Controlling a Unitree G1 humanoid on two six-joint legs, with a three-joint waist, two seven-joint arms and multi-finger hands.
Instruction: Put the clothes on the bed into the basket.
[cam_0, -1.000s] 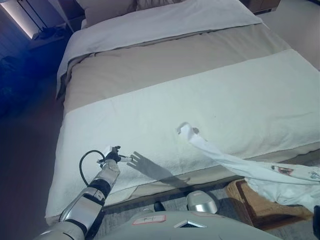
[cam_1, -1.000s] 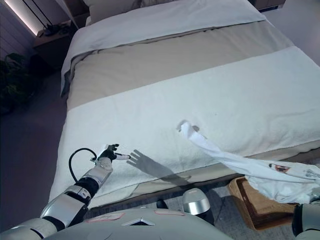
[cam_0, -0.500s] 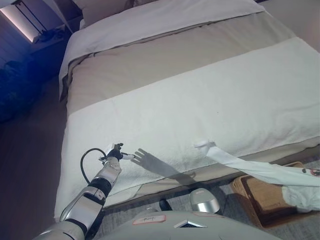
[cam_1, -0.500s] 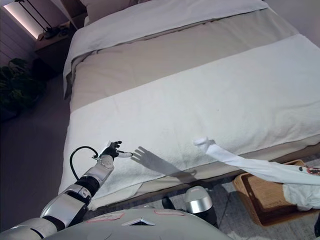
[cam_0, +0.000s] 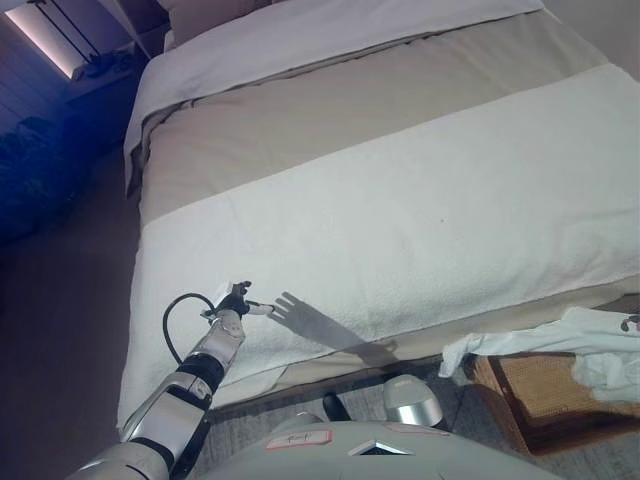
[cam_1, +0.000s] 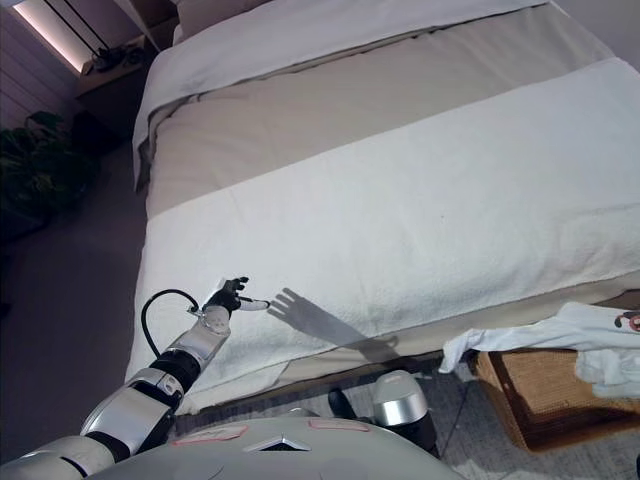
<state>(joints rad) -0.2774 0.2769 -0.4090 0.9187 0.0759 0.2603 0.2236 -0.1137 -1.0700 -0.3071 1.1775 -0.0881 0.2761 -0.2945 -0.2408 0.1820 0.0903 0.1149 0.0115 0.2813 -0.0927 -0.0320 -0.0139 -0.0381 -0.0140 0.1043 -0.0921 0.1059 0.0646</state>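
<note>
A white garment (cam_0: 560, 338) with a small red print hangs over the wicker basket (cam_0: 530, 393) on the floor at the lower right, its sleeve end dangling by the basket's left corner. It no longer touches the bed (cam_0: 400, 200). My left hand (cam_0: 236, 301) hovers over the bed's near left part, fingers spread and holding nothing. My right hand shows in neither view. In the right eye view the garment (cam_1: 570, 330) drapes across the basket (cam_1: 535, 395) the same way.
The bed carries a white blanket, a beige band and a white sheet further up. A dark bedside table (cam_1: 105, 85) stands at the far left, with a plant (cam_1: 35, 160) beside it. Grey floor runs along the bed's left side.
The garment's sleeve has slid off the bed's edge to the right and now hangs over the basket. The view has shifted a little. My left hand has barely moved.
</note>
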